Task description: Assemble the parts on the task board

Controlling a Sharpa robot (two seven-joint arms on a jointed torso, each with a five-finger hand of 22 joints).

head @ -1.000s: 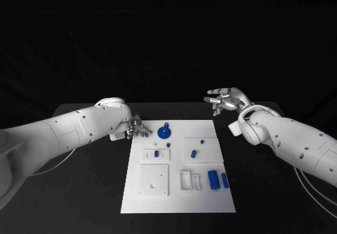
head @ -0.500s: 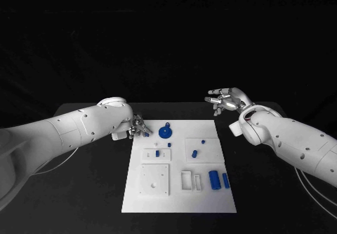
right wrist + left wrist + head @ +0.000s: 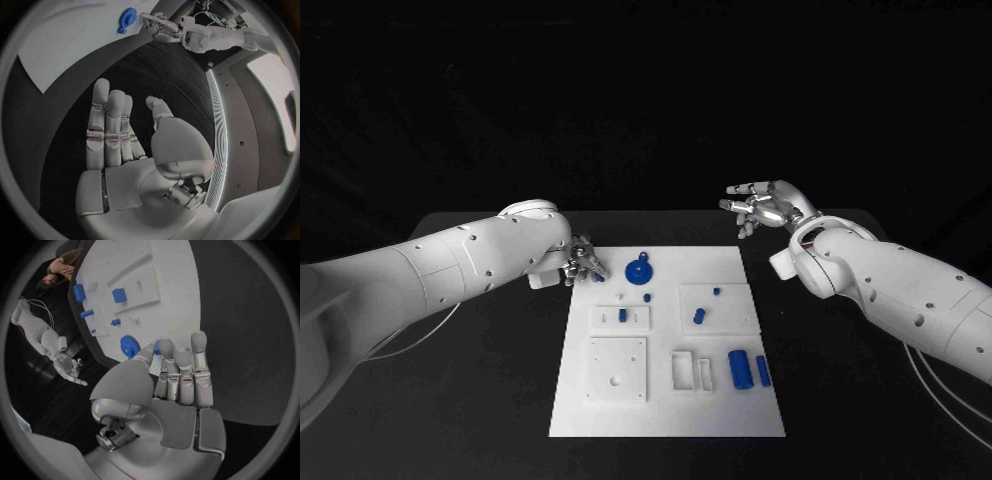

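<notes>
The white task board point(image 3: 668, 400) lies in the middle of the table. My left hand point(image 3: 578, 262) hovers at its far left corner and pinches a small blue part point(image 3: 599, 277) between thumb and a finger; the left wrist view shows that part point(image 3: 157, 346) at the fingertips point(image 3: 166, 346). A blue gear point(image 3: 639, 272) lies on the board just beside it, also seen as the gear point(image 3: 130, 346) from the wrist. My right hand point(image 3: 762, 206) is raised beyond the board's far right corner, fingers apart and holding nothing, as the right hand point(image 3: 125, 145) shows in its own view.
Further blue parts sit on the board: a peg point(image 3: 697, 316), a small piece point(image 3: 622, 315), a cylinder point(image 3: 738, 369) and a bar point(image 3: 763, 369) near white raised blocks point(image 3: 617, 368). Black table point(image 3: 473, 380) surrounds the board.
</notes>
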